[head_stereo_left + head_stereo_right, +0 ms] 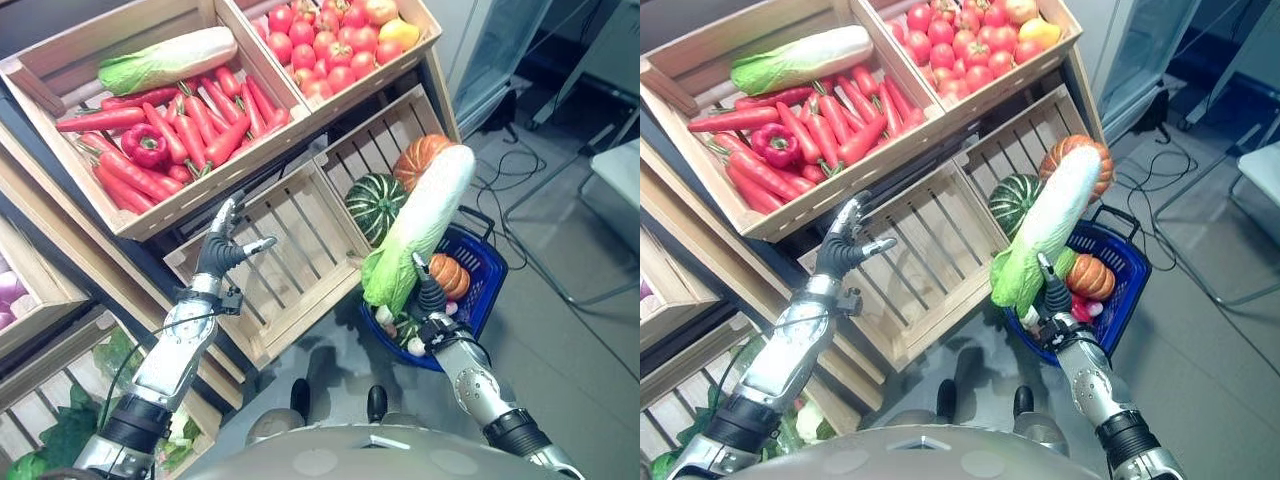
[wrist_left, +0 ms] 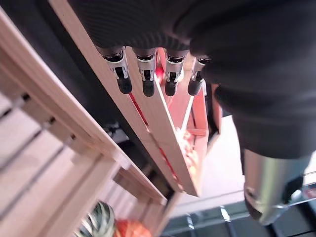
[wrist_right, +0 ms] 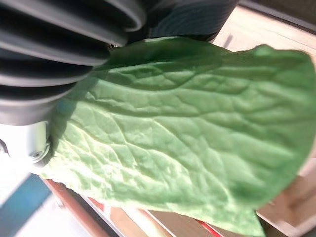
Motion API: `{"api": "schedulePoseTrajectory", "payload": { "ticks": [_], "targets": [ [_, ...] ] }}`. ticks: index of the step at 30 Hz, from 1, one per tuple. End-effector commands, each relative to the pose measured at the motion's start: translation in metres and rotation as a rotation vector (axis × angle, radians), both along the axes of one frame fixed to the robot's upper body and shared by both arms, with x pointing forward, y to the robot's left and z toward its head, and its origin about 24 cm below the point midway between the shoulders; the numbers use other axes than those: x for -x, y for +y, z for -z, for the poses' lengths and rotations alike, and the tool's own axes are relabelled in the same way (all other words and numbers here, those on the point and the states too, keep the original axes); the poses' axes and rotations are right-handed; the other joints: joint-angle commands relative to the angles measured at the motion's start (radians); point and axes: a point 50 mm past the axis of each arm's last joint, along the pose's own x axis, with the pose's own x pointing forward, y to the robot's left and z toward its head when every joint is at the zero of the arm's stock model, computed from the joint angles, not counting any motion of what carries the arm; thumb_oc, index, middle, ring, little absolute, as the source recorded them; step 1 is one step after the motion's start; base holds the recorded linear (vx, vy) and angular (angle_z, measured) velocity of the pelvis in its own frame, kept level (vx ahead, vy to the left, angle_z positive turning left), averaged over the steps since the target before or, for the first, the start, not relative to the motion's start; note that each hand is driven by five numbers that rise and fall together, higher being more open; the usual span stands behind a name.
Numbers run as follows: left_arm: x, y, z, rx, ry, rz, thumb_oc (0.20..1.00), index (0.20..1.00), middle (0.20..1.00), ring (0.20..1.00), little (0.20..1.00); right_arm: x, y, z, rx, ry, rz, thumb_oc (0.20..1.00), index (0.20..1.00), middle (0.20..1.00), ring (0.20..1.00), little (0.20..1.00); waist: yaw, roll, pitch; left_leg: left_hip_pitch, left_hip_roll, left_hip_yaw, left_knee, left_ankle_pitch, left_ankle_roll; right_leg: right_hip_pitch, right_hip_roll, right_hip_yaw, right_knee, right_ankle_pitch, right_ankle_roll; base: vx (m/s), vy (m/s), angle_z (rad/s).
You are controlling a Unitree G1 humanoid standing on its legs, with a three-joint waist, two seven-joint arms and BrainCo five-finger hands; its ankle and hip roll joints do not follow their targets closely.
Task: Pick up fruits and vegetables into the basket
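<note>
Green-leafed cabbage (image 1: 420,225) stands upright in the right hand (image 1: 432,300), its fingers curled round the leafy end just above the blue basket (image 1: 492,268), so lowering and letting go seems next, while the left hand (image 1: 222,245) idles with fingers spread by the empty crate (image 1: 285,255)

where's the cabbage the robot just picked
In the left eye view the napa cabbage is held up in the right hand, leafy end down, above the blue basket and in front of the green and orange pumpkins.
</note>
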Motion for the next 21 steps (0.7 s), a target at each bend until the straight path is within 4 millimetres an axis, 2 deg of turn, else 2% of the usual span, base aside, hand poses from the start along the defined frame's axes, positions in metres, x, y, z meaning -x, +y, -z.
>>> {"api": "schedulePoseTrajectory", "payload": {
  "ticks": [1,6,10,16,21],
  "targets": [
    [-0.015,0.017,-0.042,-0.124,-0.251,-0.117,1.0,1.0,1.0,1.0,1.0,-0.033,0.001,-0.047,-0.123,-0.236,0.17,0.2,0.2,0.2,0.2,0.2,-0.01,-0.056,0.086,-0.059,-0.065,0.026,0.062,-0.039,0.068,-0.062,-0.023,0.014,0.099,-0.007,0.02,-0.19,0.005,-0.01],
    [-0.022,0.013,-0.061,-0.16,-0.383,-0.192,1.0,1.0,1.0,1.0,1.0,-0.051,-0.021,-0.066,-0.039,-0.289,0.36,0.2,0.2,0.2,0.2,0.2,-0.016,-0.045,0.197,-0.172,-0.076,0.031,0.195,-0.052,0.053,-0.152,-0.027,0.008,0.205,-0.028,0.005,-0.19,0.001,-0.01],
    [-0.035,-0.002,-0.083,-0.19,-0.505,-0.213,1.0,1.0,1.0,1.0,1.0,-0.074,-0.038,-0.089,0.052,-0.317,0.481,0.2,0.2,0.2,0.2,0.2,-0.014,-0.05,0.303,-0.335,-0.077,0.032,0.385,-0.088,0.032,-0.277,-0.044,0.001,0.336,-0.048,-0.007,-0.22,-0.021,0.09],
    [-0.051,-0.017,-0.106,-0.202,-0.619,-0.23,1.0,1.0,1.0,1.0,1.0,-0.105,-0.053,-0.116,0.133,-0.322,0.572,0.2,0.2,0.2,0.2,0.2,-0.008,-0.056,0.38,-0.483,-0.074,0.044,0.54,-0.134,0.022,-0.41,-0.035,0.003,0.469,-0.084,-0.016,-0.12,-0.007,0.01],
    [-0.058,-0.029,-0.126,-0.142,-0.723,-0.196,1.0,1.0,1.0,1.0,1.0,-0.124,-0.07,-0.141,0.166,-0.316,0.639,0.2,0.2,0.2,0.2,0.2,0.0,-0.048,0.387,-0.643,-0.076,0.075,0.671,-0.182,0.024,-0.586,-0.045,0.003,0.622,-0.119,-0.017,-0.06,0.02,0.02]
  ]
}}
